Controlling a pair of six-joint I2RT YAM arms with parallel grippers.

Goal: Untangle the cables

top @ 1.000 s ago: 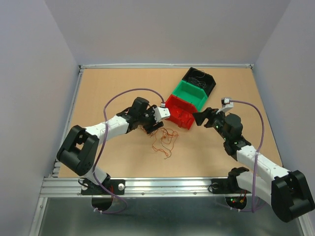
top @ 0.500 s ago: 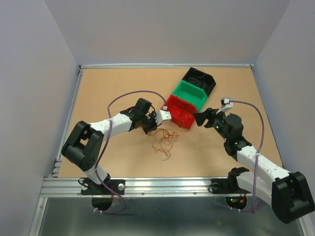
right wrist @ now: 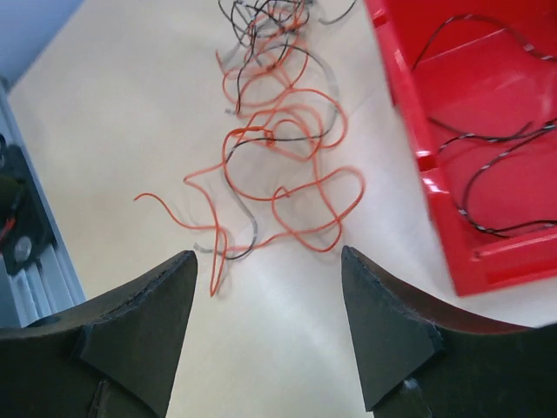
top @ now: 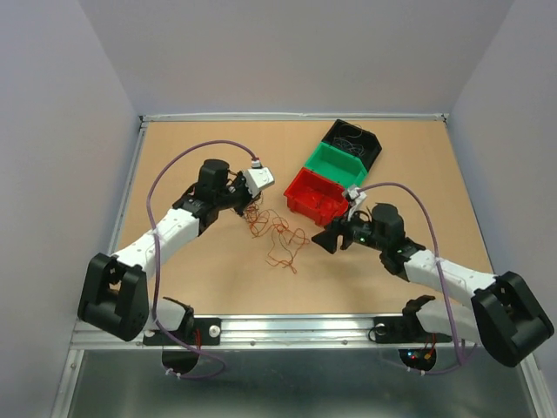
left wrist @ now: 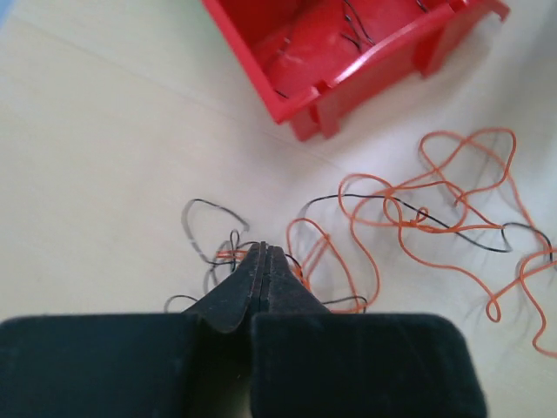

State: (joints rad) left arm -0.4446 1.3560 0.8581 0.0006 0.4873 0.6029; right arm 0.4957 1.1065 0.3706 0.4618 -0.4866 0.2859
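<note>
The cables [top: 278,237] are a loose tangle of thin orange and dark wires on the table, in front of the red bin [top: 298,194]. My left gripper [top: 245,203] is at the tangle's upper-left end. In the left wrist view it [left wrist: 263,250] is shut on a small knot of the cables [left wrist: 409,213], and wires come out on both sides of its tips. My right gripper [top: 324,240] hovers just right of the tangle. It [right wrist: 268,257] stands open with nothing between its fingers, and the nearest orange loops of the cables [right wrist: 278,165] lie a little beyond the tips.
The red bin [left wrist: 296,104] [right wrist: 418,131] holds a few thin dark wires. A green bin [top: 324,163] and a black bin [top: 376,146] stand behind it in a diagonal row. The table's metal rail [top: 261,326] runs along the near edge.
My left gripper has shut and drawn back to the left, pulling the near end of the tangle with it. My right arm has swung left and down from beside the red bin toward the tangle.
</note>
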